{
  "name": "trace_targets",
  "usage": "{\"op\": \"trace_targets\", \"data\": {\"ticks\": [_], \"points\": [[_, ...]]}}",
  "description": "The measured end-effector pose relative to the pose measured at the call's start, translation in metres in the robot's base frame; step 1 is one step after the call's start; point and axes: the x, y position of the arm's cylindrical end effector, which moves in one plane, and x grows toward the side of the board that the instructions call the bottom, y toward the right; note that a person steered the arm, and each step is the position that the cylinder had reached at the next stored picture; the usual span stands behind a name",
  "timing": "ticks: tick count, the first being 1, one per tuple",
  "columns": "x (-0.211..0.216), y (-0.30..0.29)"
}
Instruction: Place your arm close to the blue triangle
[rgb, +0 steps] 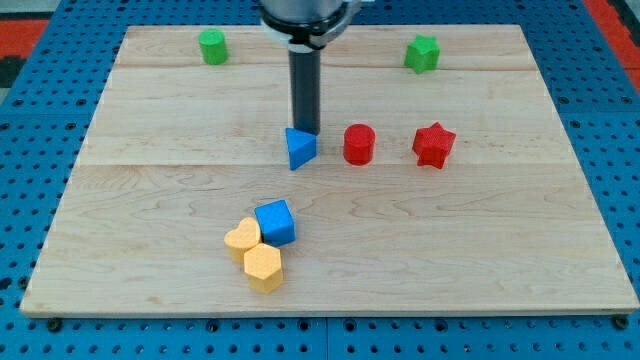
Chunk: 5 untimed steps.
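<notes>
The blue triangle (300, 149) lies near the middle of the wooden board (150, 200). My tip (305, 131) comes down from the view's top and stands right at the triangle's top edge, touching or almost touching it. The rod above it is dark and upright.
A red cylinder (359, 144) and a red star (434, 145) lie to the triangle's right. A green cylinder (212, 47) and a green star (422, 53) sit near the top edge. A blue cube (275, 222) touches a yellow heart (241, 239) and a yellow hexagon (264, 267) lower down.
</notes>
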Motion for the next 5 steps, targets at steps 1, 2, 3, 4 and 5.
{"op": "trace_targets", "data": {"ticks": [1, 2, 3, 4, 5], "points": [[-0.003, -0.029], [0.001, -0.056], [0.002, -0.093], [-0.007, -0.101], [-0.031, -0.101]]}}
